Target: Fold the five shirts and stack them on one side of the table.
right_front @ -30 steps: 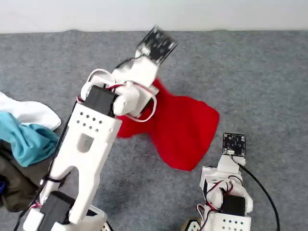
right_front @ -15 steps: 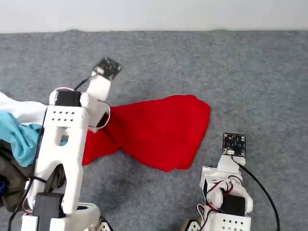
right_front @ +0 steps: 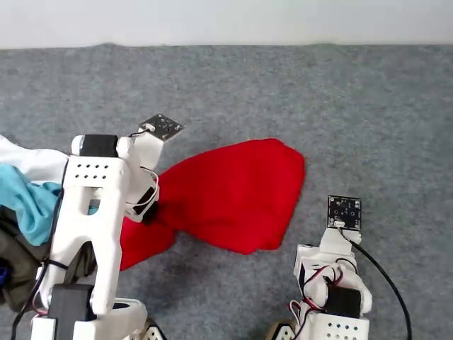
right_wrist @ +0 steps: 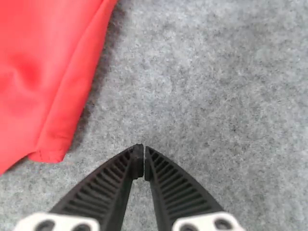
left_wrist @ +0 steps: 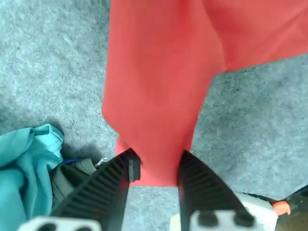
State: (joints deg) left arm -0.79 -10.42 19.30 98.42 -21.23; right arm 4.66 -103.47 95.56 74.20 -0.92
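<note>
Since a second ago the left arm (right_front: 95, 212) has swung from the far side of the red shirt (right_front: 233, 191) toward the pile of clothes (right_front: 32, 212), dragging the shirt with it. In the last half second the shirt's narrow end has slid a little nearer the arm's base.

In the high view the arm covers the narrow end. In the left wrist view we see the left claw (left_wrist: 158, 166) letting go of a bunched fold of red cloth between its fingers. The pile is cut off at the picture's edge. We make out a teal shirt (right_front: 35, 205), a white one (right_front: 35, 161) and a dark garment (right_front: 21, 273), but cannot count what lies beneath.

The red shirt lies on the grey desk (right_front: 368, 106) just beside the pile. Its long axis runs slantwise away from the pile, narrow at the end by the pile and broad at the other. We cannot tell collar from hem.

The right claw (right_wrist: 141, 161) is on the shirt's side away from the pile. It sits over bare desk with its fingers closed on nothing, near the shirt's edge.
</note>
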